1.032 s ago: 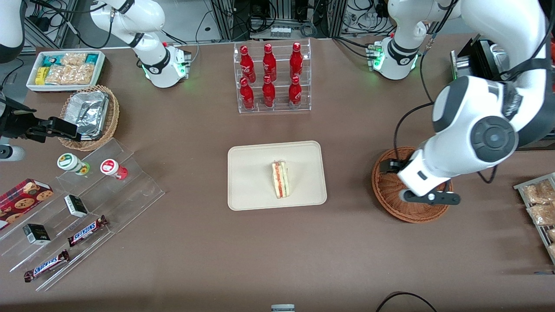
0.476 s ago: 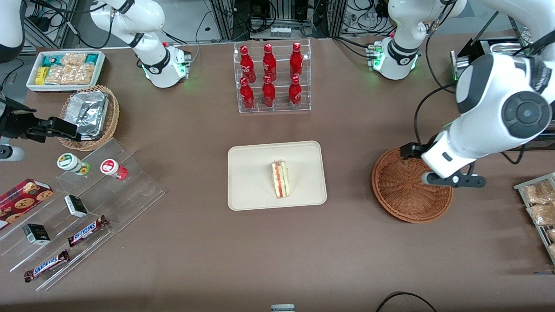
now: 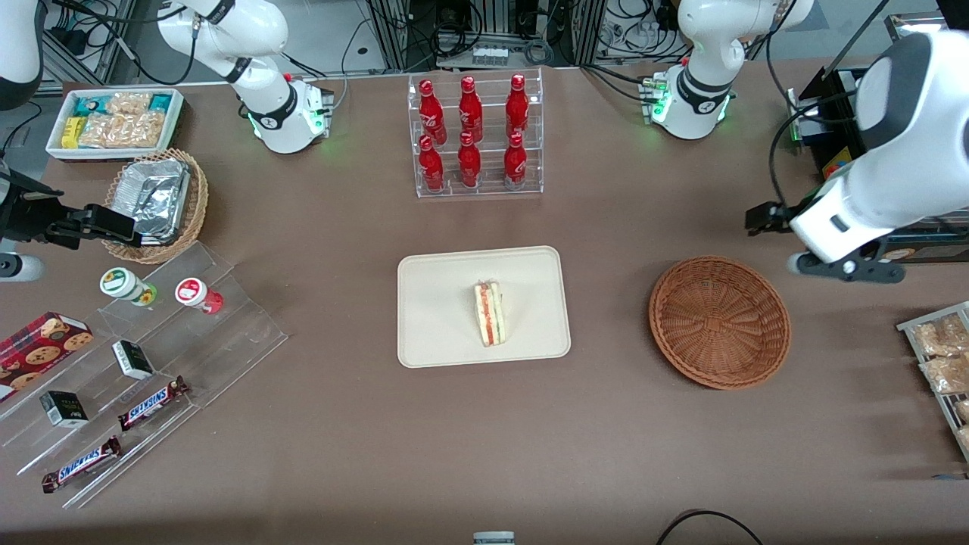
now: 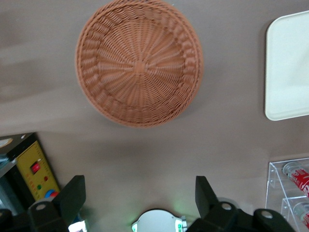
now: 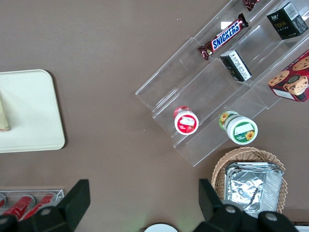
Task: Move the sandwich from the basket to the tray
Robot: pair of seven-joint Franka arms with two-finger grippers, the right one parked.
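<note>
The sandwich lies on its side on the cream tray in the middle of the table, its red and green filling edge showing. The reddish-brown wicker basket sits beside the tray toward the working arm's end, with nothing in it. In the left wrist view the basket and one end of the tray show from above. My gripper hangs open and empty above the bare table. It is farther from the front camera than the basket and apart from it.
A clear rack of red bottles stands farther back than the tray. A black and yellow box sits close to the gripper. Snack packets on a wire rack lie at the working arm's table end. A stepped acrylic shelf with candy is toward the parked arm's end.
My arm has swung off the basket toward the working arm's end of the table and farther from the front camera. The basket now shows whole. The sandwich stays still on the tray.
</note>
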